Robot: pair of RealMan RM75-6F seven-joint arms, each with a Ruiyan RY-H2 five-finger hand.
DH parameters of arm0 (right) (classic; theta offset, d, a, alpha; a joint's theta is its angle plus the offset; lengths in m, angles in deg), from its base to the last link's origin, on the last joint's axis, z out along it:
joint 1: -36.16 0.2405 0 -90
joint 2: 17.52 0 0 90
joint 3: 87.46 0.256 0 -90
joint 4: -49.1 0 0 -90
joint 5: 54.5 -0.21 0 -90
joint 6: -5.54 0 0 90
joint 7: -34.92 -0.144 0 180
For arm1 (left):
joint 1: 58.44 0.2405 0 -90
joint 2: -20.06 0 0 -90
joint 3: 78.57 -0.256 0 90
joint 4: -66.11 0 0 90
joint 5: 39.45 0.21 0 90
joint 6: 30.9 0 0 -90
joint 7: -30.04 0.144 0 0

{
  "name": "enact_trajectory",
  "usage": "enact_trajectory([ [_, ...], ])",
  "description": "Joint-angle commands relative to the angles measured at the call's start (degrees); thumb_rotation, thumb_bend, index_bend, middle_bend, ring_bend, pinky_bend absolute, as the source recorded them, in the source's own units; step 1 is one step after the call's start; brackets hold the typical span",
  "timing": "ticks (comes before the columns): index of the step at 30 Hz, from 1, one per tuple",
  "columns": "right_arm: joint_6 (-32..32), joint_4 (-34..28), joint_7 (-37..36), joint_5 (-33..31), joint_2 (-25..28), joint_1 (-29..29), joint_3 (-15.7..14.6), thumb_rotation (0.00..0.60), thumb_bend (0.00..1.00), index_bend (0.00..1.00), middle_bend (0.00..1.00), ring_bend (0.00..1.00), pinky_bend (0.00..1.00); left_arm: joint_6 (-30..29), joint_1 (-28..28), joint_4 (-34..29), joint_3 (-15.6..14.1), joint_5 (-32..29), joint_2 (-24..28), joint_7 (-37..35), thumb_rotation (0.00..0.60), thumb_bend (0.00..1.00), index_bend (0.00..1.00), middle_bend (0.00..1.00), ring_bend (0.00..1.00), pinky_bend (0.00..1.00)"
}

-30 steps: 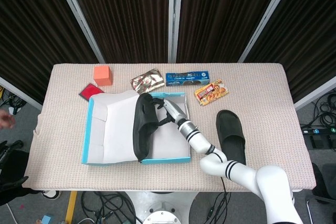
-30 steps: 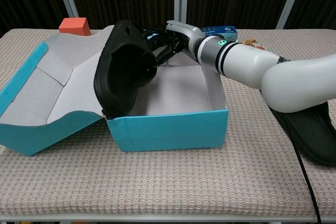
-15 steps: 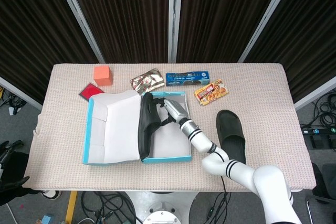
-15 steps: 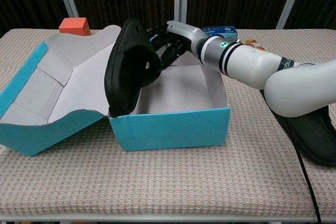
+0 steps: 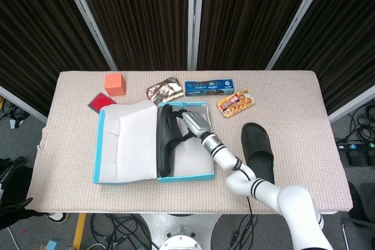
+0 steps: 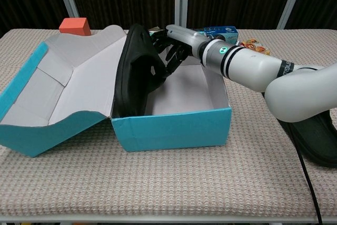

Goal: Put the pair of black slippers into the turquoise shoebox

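One black slipper (image 5: 165, 141) stands on its edge inside the turquoise shoebox (image 5: 184, 177), against the box's left side by the hinge of the open lid (image 5: 126, 141). My right hand (image 5: 196, 122) holds it near the top, fingers tucked into the strap. In the chest view the same slipper (image 6: 138, 77) rises above the shoebox's (image 6: 174, 127) front wall, with the right hand (image 6: 176, 46) behind it. The other black slipper (image 5: 258, 150) lies flat on the table right of the box, partly under my right forearm (image 6: 316, 138). My left hand shows in neither view.
Along the far side of the table lie an orange block (image 5: 115, 84), a red flat pack (image 5: 99, 102), a foil packet (image 5: 163, 91), a blue carton (image 5: 209, 88) and a snack packet (image 5: 235, 102). The lid spreads out leftward over the table.
The held slipper has tipped from leaning over the lid to nearly upright and shifted right, lower into the box. The hand moved slightly with it.
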Motion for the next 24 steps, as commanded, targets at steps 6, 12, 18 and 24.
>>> enact_trajectory([
  [6, 1.7, -0.5, 0.9, -0.4, 0.1, 0.1, -0.6, 0.600, 0.11, 0.51, 0.44, 0.20, 0.29, -0.1, 0.1, 0.5, -0.1, 0.0, -0.2, -0.4, 0.600, 0.00, 0.13, 0.19, 0.03, 0.12],
  [12, 2.8, -0.4, 1.6, -1.3, 0.0, 0.3, -0.2, 0.600, 0.11, 0.51, 0.43, 0.20, 0.30, -0.1, 0.2, 0.7, -0.1, -0.1, -0.3, -0.6, 0.600, 0.00, 0.13, 0.19, 0.03, 0.12],
  [18, 4.1, 0.0, 3.1, -2.5, -0.2, 0.5, 0.2, 0.600, 0.10, 0.52, 0.42, 0.20, 0.30, 0.1, 0.2, 1.0, -0.1, -0.1, -0.5, -0.8, 0.600, 0.00, 0.13, 0.19, 0.03, 0.12],
  [24, 5.6, -2.9, 0.6, -2.2, 1.9, 0.4, 0.4, 0.600, 0.00, 0.33, 0.30, 0.11, 0.29, 0.1, 0.0, 0.8, -0.1, 0.0, -0.3, -0.7, 0.600, 0.00, 0.13, 0.19, 0.03, 0.12],
])
